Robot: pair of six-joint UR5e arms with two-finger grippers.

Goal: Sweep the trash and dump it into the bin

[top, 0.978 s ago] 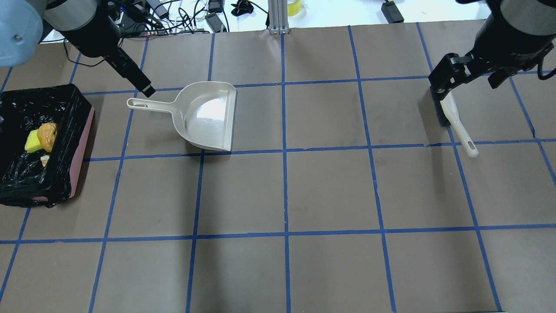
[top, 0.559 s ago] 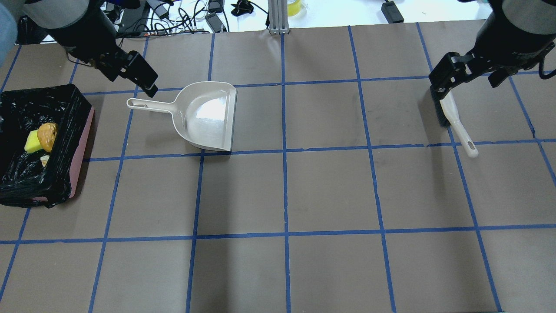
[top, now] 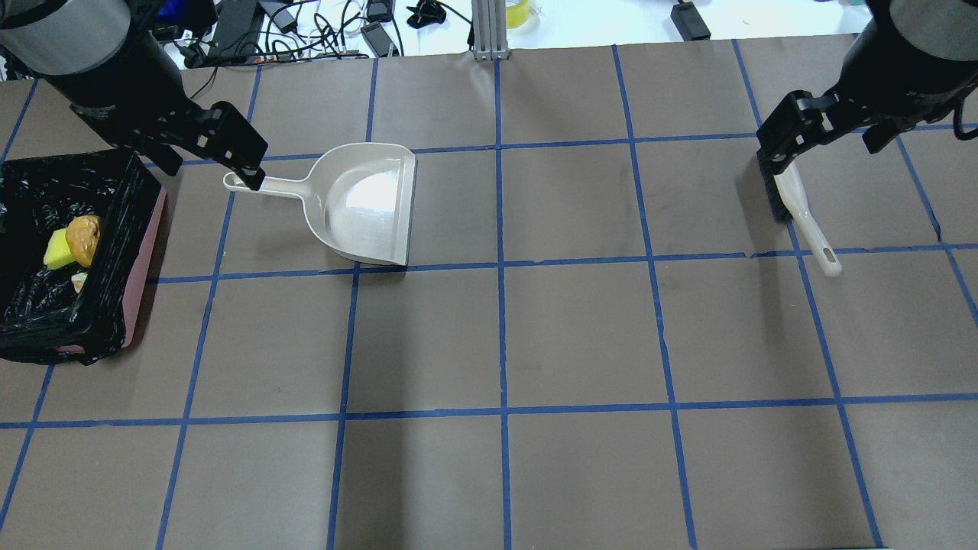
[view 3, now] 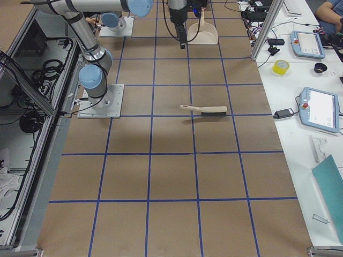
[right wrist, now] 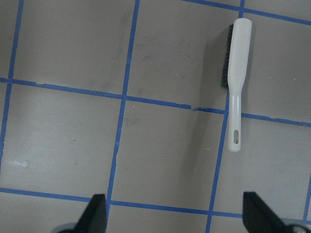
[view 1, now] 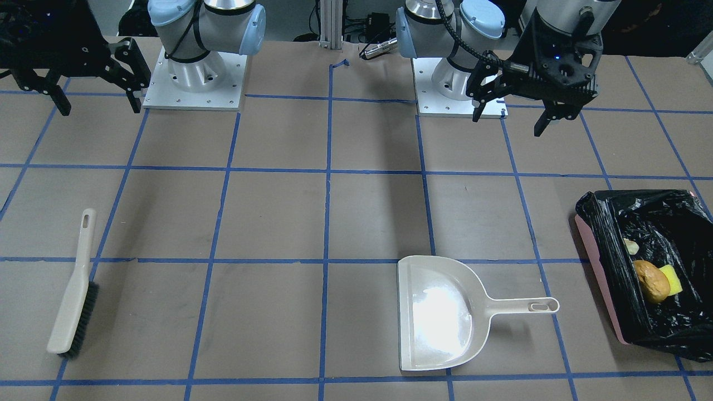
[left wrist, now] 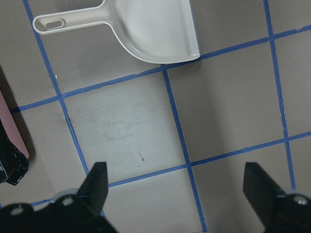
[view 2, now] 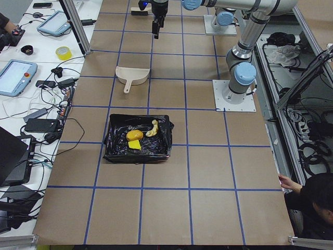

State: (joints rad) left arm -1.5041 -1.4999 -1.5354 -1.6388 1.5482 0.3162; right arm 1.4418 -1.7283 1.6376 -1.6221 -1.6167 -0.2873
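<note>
Inside bin (view 1: 613,289), well apart from gaping, empty left pincer (view 1: 508,123): trash (view 1: 650,280).

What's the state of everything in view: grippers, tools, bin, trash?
Left gripper: open, empty, raised above the table.
Right gripper: open, empty, raised.
Dustpan: flat on the table, empty, not held.
Brush: lying on the table, not held.
Bin: upright, black liner in.
Potato-like lump: in the bin.
Yellow-green wedge: in the bin, against the lump.
Beige ring segment: in the bin.
</note>
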